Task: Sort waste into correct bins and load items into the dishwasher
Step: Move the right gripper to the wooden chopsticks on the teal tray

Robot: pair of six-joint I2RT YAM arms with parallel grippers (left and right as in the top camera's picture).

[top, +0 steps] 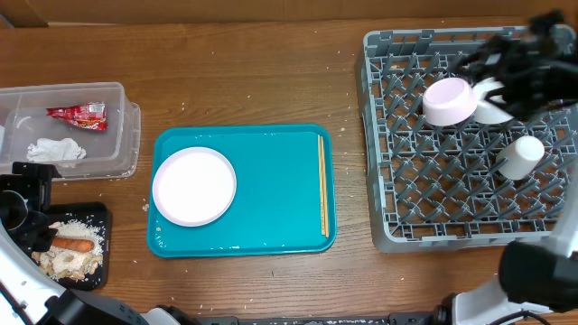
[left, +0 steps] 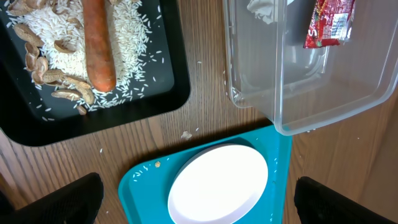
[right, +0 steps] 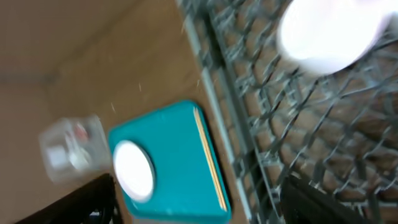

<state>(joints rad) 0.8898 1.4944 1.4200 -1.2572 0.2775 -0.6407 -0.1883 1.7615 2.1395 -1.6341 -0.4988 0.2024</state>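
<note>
White bowl (top: 449,101) perches on pegs by the rack's (top: 372,135) far edge; the spread right gripper (right: 199,200) could clip and topple it; left gripper (left: 199,202) gapes too.

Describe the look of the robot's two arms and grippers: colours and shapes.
The left gripper and the right gripper are black and blocky. The wrist views show dark, blunt fingers at the lower corners. The lower arm links are white with black joints. No markings can be read.
</note>
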